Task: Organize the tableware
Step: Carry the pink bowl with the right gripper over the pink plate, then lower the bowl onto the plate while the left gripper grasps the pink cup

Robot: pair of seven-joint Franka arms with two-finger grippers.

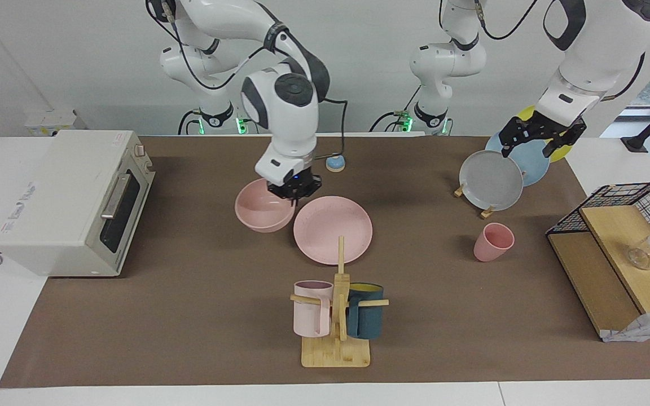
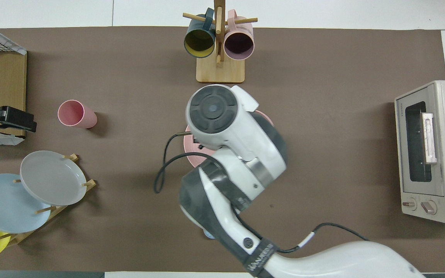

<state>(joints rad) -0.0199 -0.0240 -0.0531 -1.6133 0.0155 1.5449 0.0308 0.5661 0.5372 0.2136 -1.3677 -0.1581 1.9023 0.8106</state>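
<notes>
my right arm bends forward from its base and folds down at the elbow, the wrist pointing almost straight down. the right gripper [image 1: 293, 190] sits low at the end of it; from overhead the arm's own wrist hides it completely. its fingers are closed on the rim of the pink bowl. my left arm hangs in from above at its own end of the table, forearm sloping down, waiting. the left gripper [image 1: 535, 140] is up in the air, fingers [image 1: 510, 137] spread apart and pointing downward, nothing between them. overhead, only its dark tip [image 2: 8, 117] shows at the edge.
</notes>
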